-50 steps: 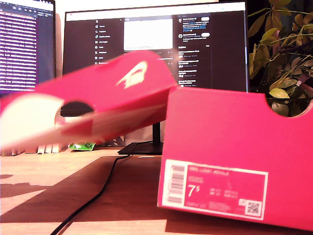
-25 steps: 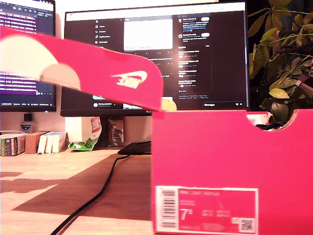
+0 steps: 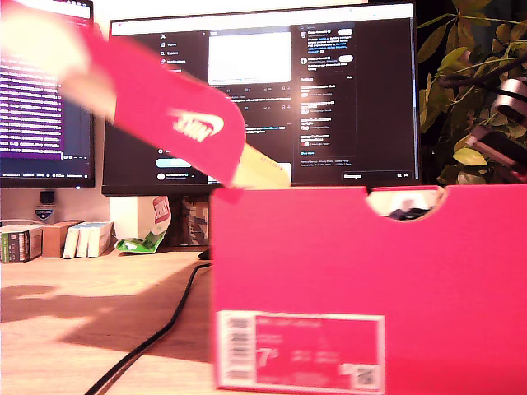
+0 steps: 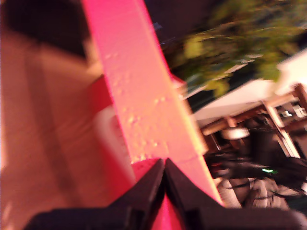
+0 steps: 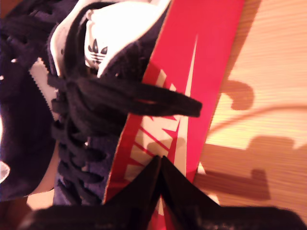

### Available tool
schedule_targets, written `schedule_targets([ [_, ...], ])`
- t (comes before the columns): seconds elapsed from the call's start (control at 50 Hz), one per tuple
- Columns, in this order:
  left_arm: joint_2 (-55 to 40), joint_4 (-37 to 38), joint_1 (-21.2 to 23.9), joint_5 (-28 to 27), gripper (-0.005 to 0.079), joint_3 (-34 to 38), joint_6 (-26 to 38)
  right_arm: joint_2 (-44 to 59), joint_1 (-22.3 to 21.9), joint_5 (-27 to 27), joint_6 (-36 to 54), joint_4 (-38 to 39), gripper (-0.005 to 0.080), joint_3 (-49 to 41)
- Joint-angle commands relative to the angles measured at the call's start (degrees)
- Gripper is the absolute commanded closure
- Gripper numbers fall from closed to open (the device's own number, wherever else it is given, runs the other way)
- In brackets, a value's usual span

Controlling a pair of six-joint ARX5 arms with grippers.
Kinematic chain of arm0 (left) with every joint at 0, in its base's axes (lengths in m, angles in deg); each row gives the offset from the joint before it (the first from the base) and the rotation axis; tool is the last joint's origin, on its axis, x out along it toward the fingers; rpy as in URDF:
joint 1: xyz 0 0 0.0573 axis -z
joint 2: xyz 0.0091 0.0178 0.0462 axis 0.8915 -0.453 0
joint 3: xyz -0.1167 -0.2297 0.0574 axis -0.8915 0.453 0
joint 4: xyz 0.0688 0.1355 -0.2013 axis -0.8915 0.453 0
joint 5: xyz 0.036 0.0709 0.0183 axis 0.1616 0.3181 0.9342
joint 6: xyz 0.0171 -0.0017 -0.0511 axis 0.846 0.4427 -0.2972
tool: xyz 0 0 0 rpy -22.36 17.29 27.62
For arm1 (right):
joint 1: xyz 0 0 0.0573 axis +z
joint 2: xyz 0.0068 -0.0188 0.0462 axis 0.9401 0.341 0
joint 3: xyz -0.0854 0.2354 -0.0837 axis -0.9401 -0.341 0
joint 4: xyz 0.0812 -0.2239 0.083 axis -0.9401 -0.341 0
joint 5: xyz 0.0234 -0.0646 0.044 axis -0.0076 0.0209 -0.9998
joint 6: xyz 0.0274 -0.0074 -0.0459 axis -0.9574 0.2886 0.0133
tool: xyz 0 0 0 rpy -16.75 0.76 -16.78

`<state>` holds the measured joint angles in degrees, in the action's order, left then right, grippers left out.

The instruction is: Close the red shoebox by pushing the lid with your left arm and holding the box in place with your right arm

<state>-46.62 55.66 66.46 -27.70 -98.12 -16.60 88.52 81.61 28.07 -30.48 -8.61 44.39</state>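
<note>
1. Exterior view is blurry at the lid – its far end smears out at the exterior view's top left corner. The red shoebox is cut off at the exterior view's right and bottom edges.
2. My first tool has its tips pressed together against a red lid edge; I cannot tell if it grips anything.
3. My second tool also has its tips together, at the box wall. A dark shoe with black laces lies inside.
4. Box and lid are smooth red card. The box sits on the wooden surface, in front of a monitor.
5. Half a second ago the lid sat lower – now it tilts up more, and the box has slid toward the exterior view's left.
</note>
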Motion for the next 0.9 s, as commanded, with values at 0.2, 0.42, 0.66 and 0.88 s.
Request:
schedule_targets([
  [0.2, -1.86, -1.55, 10.82, 3.72, 0.0761, 4.9, -3.23, -0.15, 7.91, -7.72, -0.98, 7.3, 0.0764, 0.39],
  [0.42, -1.95, -8.55, 16.59, 13.25, 0.0761, 4.9, -3.72, -0.24, 3.17, -6.32, -0.42, 8.24, 0.0764, 0.63],
  [0.66, -1.95, -20.2, 22.58, 24.11, 0.0761, 4.9, -5.18, -0.26, -2.71, -6.4, 1.25, 8.22, 0.0764, 1.66],
  [0.88, -1.95, -39.98, 26.25, 34.91, 0.0761, 4.85, -0.98, -0.26, -6.43, -7.85, 2.23, 8.13, 0.0764, 3.56],
])
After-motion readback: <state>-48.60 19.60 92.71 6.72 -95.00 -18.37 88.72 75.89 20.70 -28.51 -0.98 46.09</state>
